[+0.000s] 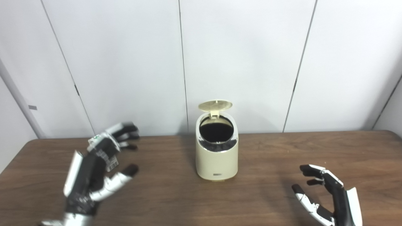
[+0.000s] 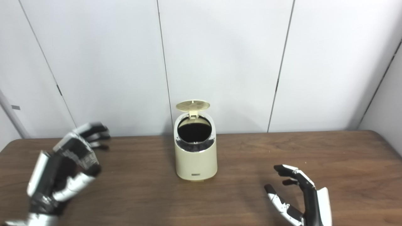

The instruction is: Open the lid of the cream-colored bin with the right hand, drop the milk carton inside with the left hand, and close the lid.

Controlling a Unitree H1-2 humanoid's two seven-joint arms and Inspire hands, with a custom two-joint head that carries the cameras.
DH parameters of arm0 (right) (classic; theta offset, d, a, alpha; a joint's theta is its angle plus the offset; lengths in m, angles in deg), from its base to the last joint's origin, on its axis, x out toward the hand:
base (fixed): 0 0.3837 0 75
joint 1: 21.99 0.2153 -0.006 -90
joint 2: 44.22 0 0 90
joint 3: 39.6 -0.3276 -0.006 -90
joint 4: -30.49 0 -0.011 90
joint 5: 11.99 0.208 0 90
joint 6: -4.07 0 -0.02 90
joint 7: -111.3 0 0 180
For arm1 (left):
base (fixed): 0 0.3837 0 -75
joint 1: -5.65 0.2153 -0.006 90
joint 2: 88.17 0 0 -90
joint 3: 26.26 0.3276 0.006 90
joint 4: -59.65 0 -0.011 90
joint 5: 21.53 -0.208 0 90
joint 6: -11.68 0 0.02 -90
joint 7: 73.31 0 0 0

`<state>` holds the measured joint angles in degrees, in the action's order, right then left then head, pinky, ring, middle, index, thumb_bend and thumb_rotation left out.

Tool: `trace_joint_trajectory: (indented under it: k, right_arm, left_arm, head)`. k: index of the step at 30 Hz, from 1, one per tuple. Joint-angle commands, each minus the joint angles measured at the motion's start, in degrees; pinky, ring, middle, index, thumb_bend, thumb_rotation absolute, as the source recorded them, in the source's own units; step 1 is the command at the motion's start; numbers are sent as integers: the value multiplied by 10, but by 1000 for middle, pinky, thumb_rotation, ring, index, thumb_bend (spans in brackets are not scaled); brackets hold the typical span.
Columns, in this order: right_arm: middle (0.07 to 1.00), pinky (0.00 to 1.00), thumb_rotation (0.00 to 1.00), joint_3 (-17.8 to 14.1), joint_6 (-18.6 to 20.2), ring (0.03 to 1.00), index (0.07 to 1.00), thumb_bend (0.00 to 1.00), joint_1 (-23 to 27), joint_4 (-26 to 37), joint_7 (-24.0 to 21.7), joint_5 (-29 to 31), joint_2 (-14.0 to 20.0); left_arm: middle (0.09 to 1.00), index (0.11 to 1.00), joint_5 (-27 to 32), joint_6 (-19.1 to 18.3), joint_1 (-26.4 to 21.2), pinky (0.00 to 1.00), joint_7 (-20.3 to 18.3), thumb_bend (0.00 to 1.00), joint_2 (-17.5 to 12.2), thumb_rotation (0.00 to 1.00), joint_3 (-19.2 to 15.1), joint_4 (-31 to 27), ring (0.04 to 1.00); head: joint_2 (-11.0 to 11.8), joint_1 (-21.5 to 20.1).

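The cream-colored bin (image 1: 216, 157) stands on the table's middle, near the back. Its round lid (image 1: 215, 105) is tipped up at the rear, and the dark opening (image 1: 216, 129) shows. My left hand (image 1: 97, 166) hovers left of the bin, blurred. A small white printed milk carton (image 2: 78, 152) sits on the table behind it, mostly hidden by the hand. My right hand (image 1: 326, 194) hovers low at the front right, well clear of the bin. It is open with fingers spread and holds nothing.
The brown wooden table (image 1: 270, 150) runs the full width, with rounded back corners. White wall panels (image 1: 238, 56) rise right behind the bin. Bare wood lies between each hand and the bin.
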<state>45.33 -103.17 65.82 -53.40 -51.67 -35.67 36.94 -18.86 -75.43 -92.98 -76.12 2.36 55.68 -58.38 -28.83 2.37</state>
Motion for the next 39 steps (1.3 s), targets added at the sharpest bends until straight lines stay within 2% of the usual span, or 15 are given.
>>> trace_joint_trajectory:
  k: [1,2,5,8,10,14,17,21,23,24,26,30,34,36,39]
  right_arm:
    - [672,571,269,-3,-20,675,642,263,7,-7,2,6,6]
    - [671,572,260,-3,-21,675,641,263,8,-10,4,4,7]
    - [675,577,288,-5,-22,673,642,257,10,-16,5,4,12]
    - [676,582,368,-9,-27,674,652,267,12,-25,4,14,19]
    - [675,580,305,-12,-40,673,652,255,15,-37,5,24,25]
    - [672,556,265,-19,-56,661,647,240,20,-55,-1,46,42]
    - [682,562,255,-25,-63,665,662,233,21,-60,-16,82,53]
    - [690,571,194,-31,-70,675,664,208,21,-66,-27,99,69]
    - [685,564,296,-35,-69,672,657,232,22,-68,-33,109,74]
    - [679,548,388,-37,-70,663,651,274,22,-71,-35,115,76]
    - [673,538,470,-40,-75,655,646,311,23,-78,-40,124,81]
    - [671,537,513,-42,-81,650,648,330,22,-79,-43,121,88]
    - [661,535,538,-43,-89,638,647,310,22,-83,-43,115,93]
    - [662,529,541,-43,-94,636,648,318,25,-96,-42,122,98]
    - [660,527,546,-35,-97,635,646,332,26,-105,-39,133,107]
  left_arm:
    - [777,822,-13,-15,-49,654,15,725,-36,427,-33,-23,729]
    - [772,819,-20,-30,-68,649,17,707,-54,415,-51,-17,724]
    - [748,795,-38,-55,-115,611,23,756,-99,443,-90,20,703]
    - [739,779,-58,-58,-147,604,27,853,-135,471,-108,75,709]
    - [739,766,-47,-65,-160,600,26,872,-143,429,-112,105,718]
    - [762,779,-62,-75,-171,619,32,850,-144,369,-104,153,745]
    - [762,795,-112,-107,-170,615,52,899,-138,418,-90,173,738]
    - [815,853,-121,-126,-172,718,67,871,-119,481,-88,196,806]
    - [827,861,-120,-135,-178,740,71,870,-113,499,-89,212,818]
    - [837,870,-118,-138,-181,761,72,863,-112,476,-89,221,832]
    - [841,873,-119,-138,-186,770,72,864,-111,444,-88,232,840]
    - [831,865,-135,-131,-191,767,77,890,-119,417,-76,256,839]
    - [815,851,-150,-125,-193,777,75,928,-130,370,-60,284,836]
    - [820,845,-139,-130,-192,785,67,950,-132,385,-58,297,842]
    - [870,869,-107,-135,-192,865,49,932,-130,367,-63,314,896]
  head:
    - [-1,0]
    - [0,6]
    - [0,22]
    - [3,52]
    - [4,65]
    - [7,126]
    - [9,168]
    - [13,224]
    - [14,246]
    - [14,256]
    - [15,273]
    - [17,293]
    - [17,294]
    - [16,297]
    - [15,298]
